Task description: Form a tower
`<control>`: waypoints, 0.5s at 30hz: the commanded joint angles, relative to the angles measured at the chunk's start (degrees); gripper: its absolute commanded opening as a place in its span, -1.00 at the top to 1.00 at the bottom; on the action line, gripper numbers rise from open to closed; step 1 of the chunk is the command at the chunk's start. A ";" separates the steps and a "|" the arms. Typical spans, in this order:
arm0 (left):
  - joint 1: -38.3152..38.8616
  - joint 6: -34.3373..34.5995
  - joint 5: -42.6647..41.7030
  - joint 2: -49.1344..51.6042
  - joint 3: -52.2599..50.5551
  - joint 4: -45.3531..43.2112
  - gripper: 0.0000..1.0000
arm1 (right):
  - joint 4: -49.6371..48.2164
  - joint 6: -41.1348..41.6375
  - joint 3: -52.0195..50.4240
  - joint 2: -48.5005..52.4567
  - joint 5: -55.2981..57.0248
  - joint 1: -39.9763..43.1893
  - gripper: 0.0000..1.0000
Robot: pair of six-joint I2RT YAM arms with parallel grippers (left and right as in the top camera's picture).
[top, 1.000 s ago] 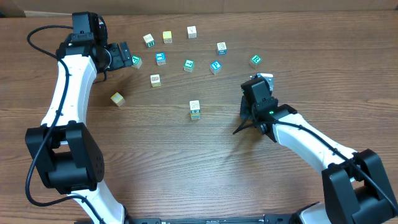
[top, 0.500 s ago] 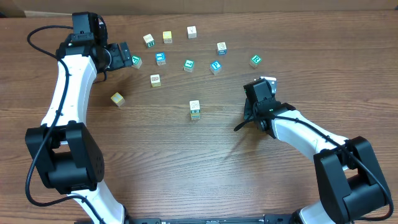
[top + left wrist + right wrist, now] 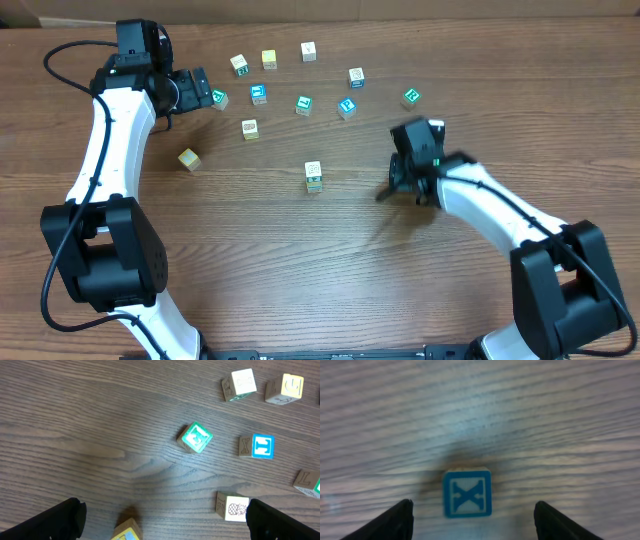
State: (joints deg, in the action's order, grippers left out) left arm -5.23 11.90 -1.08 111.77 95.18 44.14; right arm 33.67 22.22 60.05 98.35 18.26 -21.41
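Right wrist — blue X cube [image 3: 467,493] between spread right jaws; left jaws wide.

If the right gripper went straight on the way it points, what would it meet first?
Most likely the blue X cube, which lies on the table centred between the open fingers of the right gripper. Depth is hard to judge from the wrist view.
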 commanded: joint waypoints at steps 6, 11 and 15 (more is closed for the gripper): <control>0.37 0.55 0.00 -1.60 -0.02 -0.20 -0.99 | 24.98 0.11 28.30 -1.25 -7.56 2.19 -0.58; 0.39 0.52 0.00 -1.60 -0.02 -0.20 -0.99 | 31.63 0.07 28.63 0.07 -13.42 5.68 -1.00; 0.39 0.52 0.00 -1.60 -0.02 -0.20 -0.99 | 31.15 0.11 27.54 2.80 -14.97 6.91 -1.00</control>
State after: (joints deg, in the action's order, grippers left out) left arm -5.23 11.90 -1.10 111.77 95.18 44.12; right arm 65.80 22.28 88.49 98.74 6.59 -15.20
